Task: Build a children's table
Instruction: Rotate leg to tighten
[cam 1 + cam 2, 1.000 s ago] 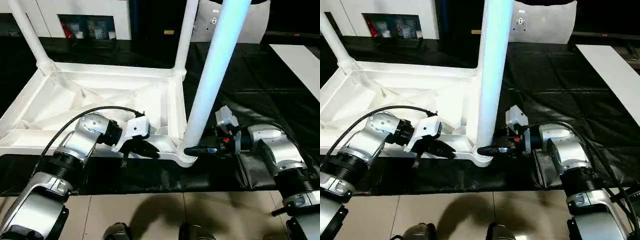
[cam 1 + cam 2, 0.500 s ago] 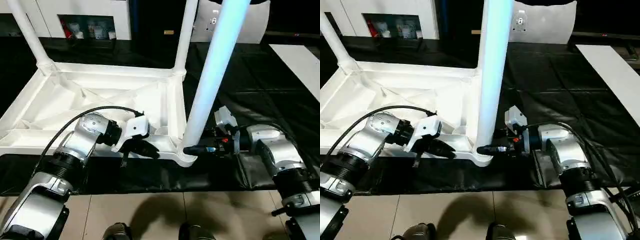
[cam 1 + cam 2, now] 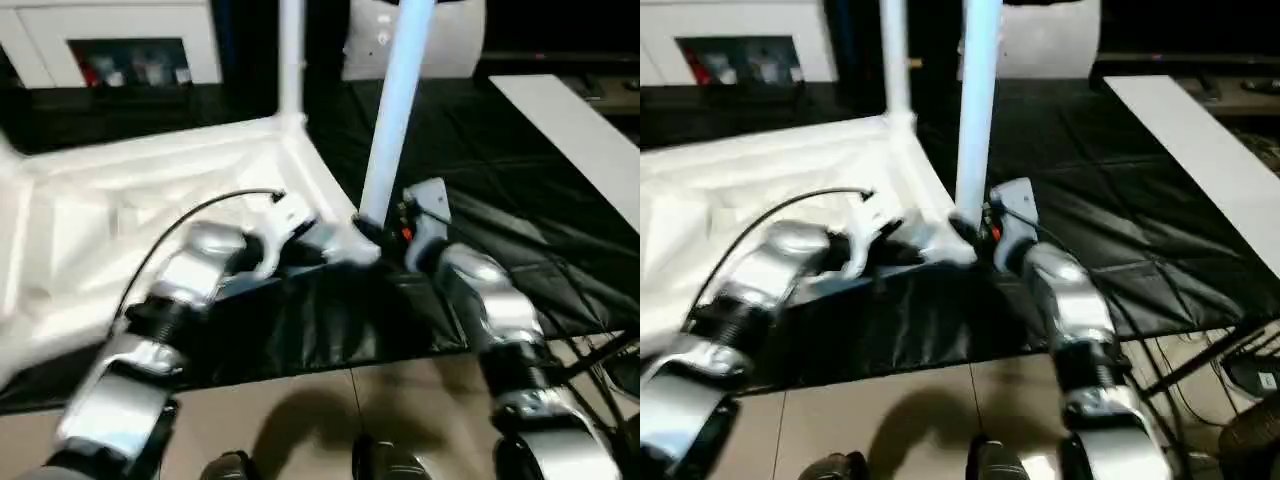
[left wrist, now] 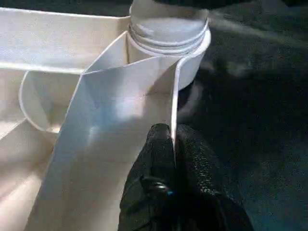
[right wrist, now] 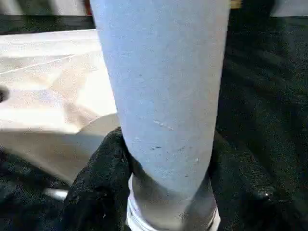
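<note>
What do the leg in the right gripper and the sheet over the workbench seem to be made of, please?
The leg: probably moulded plastic, white and matte, with fine scuffs and a threaded end. The sheet: likely a soft vinyl or coated fabric, black, creased, with a slight sheen.

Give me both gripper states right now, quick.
Left gripper: shut, pinching the thin side wall of the table top.
Right gripper: closed around the near leg, just above its socket.

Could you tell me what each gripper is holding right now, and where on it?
The left gripper pinches the tabletop's rim wall beside the corner socket. The right gripper clasps the leg just above its threaded base.
</note>
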`<state>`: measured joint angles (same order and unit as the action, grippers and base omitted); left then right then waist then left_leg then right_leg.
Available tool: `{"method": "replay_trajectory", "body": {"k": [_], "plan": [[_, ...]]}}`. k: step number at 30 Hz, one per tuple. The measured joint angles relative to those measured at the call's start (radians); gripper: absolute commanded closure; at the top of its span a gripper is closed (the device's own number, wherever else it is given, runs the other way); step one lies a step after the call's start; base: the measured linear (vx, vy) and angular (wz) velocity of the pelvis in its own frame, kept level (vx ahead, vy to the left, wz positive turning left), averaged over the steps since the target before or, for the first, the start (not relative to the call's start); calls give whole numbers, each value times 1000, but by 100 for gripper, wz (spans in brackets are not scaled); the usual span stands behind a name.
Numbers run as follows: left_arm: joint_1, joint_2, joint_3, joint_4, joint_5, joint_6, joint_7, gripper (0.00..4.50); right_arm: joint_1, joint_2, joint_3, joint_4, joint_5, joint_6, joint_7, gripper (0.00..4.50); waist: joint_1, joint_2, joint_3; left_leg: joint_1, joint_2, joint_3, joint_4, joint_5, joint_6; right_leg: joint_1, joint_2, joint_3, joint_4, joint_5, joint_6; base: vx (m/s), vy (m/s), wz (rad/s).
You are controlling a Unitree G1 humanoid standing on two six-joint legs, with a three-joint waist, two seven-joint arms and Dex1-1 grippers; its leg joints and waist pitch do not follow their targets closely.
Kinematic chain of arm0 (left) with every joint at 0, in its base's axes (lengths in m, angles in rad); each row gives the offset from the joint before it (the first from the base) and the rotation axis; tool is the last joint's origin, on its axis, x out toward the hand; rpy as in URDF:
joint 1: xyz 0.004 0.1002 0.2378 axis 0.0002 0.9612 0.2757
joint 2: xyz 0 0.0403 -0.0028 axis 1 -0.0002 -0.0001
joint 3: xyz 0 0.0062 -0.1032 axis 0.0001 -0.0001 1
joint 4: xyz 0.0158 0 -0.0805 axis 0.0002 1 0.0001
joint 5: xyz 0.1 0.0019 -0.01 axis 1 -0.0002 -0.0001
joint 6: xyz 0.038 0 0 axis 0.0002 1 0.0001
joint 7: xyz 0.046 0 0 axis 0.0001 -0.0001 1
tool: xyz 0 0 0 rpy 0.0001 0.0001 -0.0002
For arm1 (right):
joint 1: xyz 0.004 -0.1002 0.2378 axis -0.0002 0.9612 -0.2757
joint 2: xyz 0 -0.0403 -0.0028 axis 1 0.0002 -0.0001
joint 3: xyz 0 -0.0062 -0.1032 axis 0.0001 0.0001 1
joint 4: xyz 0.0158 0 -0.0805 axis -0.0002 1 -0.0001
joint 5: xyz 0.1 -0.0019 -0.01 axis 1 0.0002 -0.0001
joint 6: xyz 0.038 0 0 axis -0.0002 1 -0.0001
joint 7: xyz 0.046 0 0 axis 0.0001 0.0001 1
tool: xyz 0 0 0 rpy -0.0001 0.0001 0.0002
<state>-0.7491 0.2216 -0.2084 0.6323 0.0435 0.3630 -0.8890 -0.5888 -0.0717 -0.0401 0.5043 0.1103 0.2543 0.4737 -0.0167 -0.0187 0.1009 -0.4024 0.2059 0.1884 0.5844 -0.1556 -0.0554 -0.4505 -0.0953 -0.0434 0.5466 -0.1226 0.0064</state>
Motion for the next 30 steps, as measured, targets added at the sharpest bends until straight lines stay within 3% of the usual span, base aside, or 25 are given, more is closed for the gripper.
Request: {"method": "replay_trajectory", "body": {"k": [5, 6, 12, 15, 26, 30], "plan": [[-9, -79, 34, -2, 0, 55, 137, 450, -45, 84, -35, 44, -40, -21, -234, 255, -8, 0, 0, 0, 0, 4, 0, 0, 0, -1, 0, 2, -5, 5, -9, 0, 0, 0], [-9, -84, 36, -7, 0, 62, 147, 450, -46, 98, -43, 49, -40, -33, -258, 199, -7, 0, 0, 1, 0, 5, 0, 0, 0, -1, 0, 3, -5, 6, -10, 0, 0, 0], [-7, -93, 30, -37, 0, 73, 153, 450, -45, 121, -65, 57, -40, -90, -282, 158, 2, 0, 0, 1, 0, 9, -5, -2, -3, -2, 1, 2, -1, 18, -25, 38, -3, 3], [-2, -77, 11, -50, 0, 53, 128, 450, -29, 67, -27, 59, -42, -112, -207, 132, 11, 0, 0, 2, 1, 9, -8, -3, -2, -3, 2, 0, 1, 22, -24, 17, -3, 1], [51, 30, -45, -87, -11, -72, -56, 450, 17, -170, 20, 57, -19, -207, 190, 40, 34, 0, 0, 6, 2, 9, -6, -5, -6, -4, 3, -1, 16, 15, -16, 6, -2, 0], [75, 82, -73, -95, -27, -144, -169, 450, 42, -257, 53, 27, 31, -206, 395, 40, 49, 0, 0, 8, 3, 9, -4, -5, -6, -1, 2, 1, 16, 15, -15, 0, 0, 0]]}}
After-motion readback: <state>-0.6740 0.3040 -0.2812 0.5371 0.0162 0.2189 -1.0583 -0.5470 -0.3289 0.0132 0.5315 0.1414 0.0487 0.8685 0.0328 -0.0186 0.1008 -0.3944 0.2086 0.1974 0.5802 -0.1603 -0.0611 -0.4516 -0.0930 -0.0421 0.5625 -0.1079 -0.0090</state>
